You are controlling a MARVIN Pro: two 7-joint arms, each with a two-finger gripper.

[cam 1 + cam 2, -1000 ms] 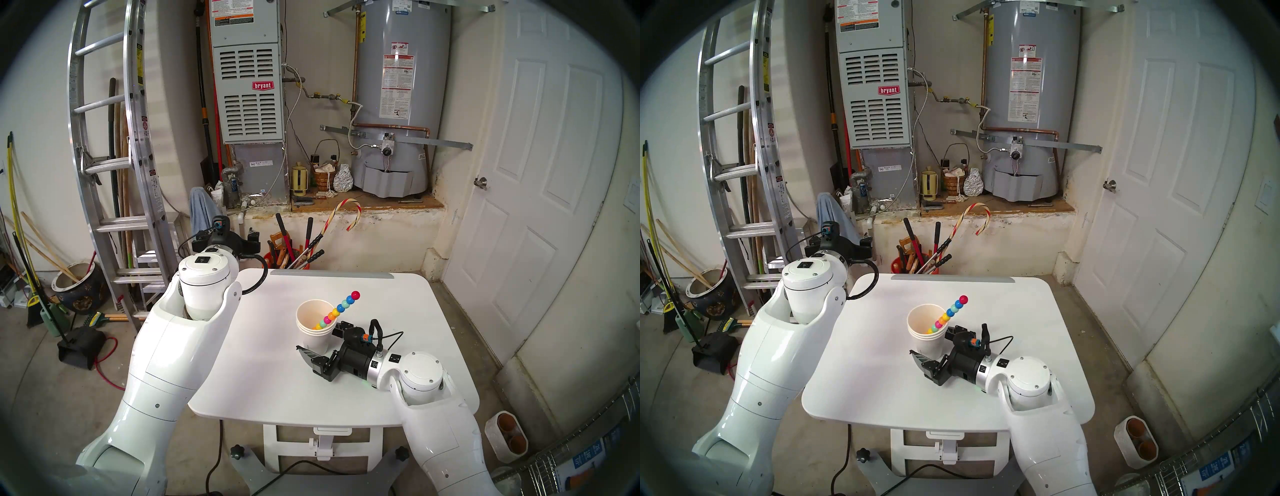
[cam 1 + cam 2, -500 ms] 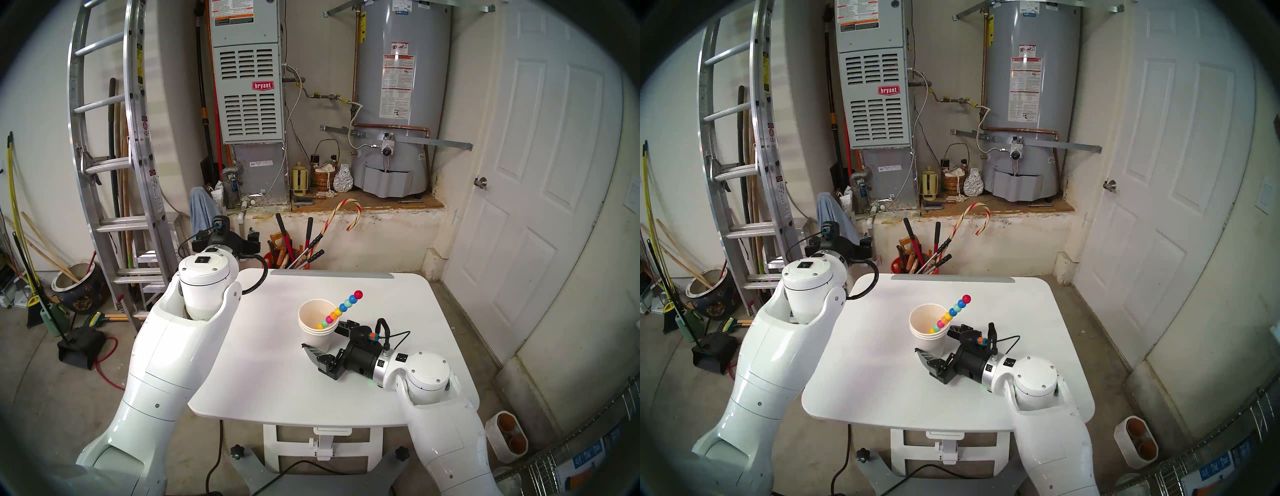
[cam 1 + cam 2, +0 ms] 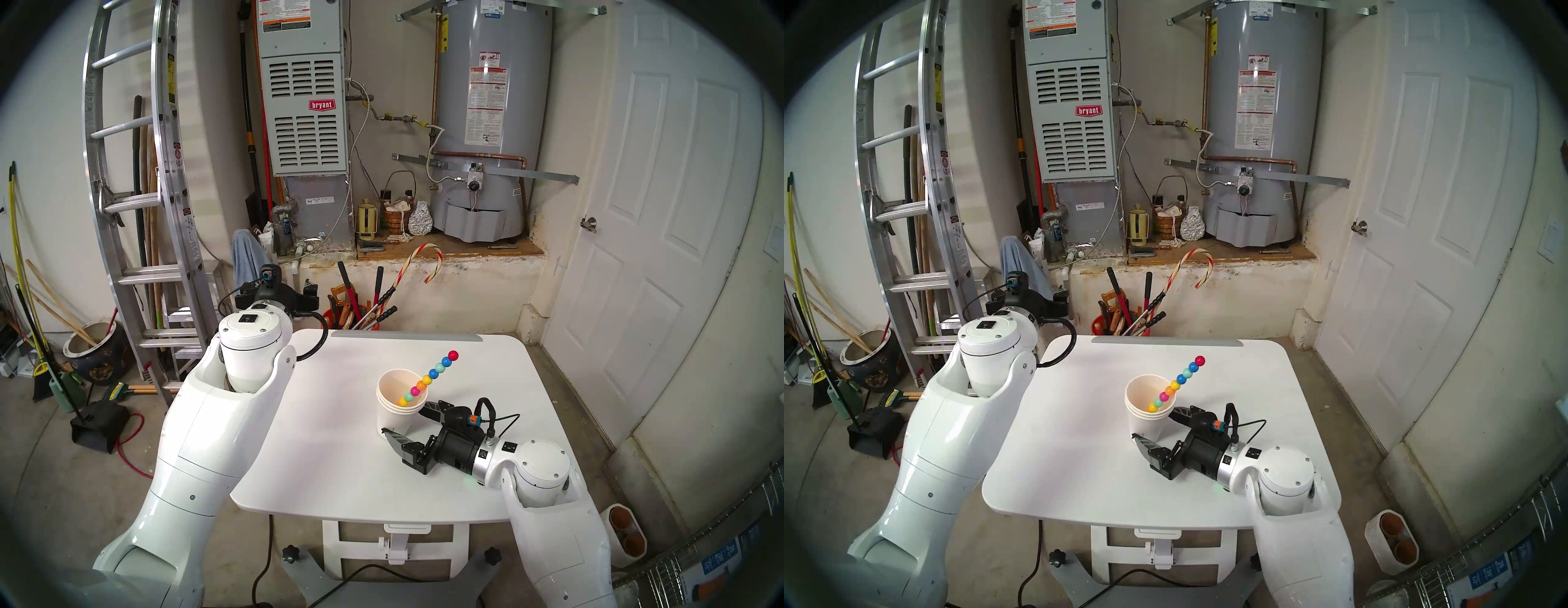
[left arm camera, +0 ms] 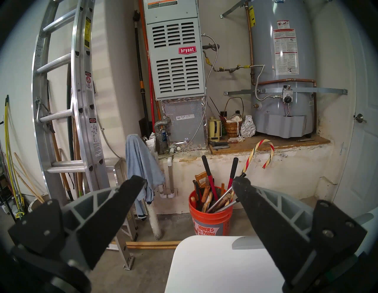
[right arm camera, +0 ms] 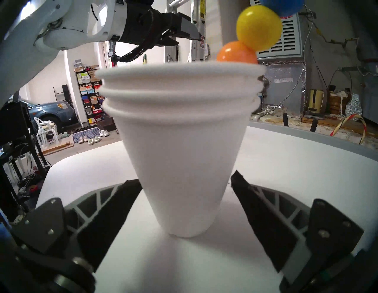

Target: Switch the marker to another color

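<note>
- White table (image 3: pixel 339 446): one; carries the cup stack and, over its right side, the right arm.
- Left gripper (image 4: pixel 189 182): one, jaws wide, empty, raised off the table's far-left corner.
- Right gripper (image 5: pixel 185 184): one, jaws wide, fingers either side of the cup base, contact not discernible.
- Stack of three nested white cups (image 3: pixel 396 414): upright, near table centre.
- Marker (image 3: pixel 428 377): one, lower end in top cup, leaning on rim; long axis tilted, red end up, far-right.

Glossy white arm shells (image 3: pixel 203 429) carry black wrists, looping black cables and dark, grey-ribbed end effector fingers (image 5: pixel 106 212).
</note>
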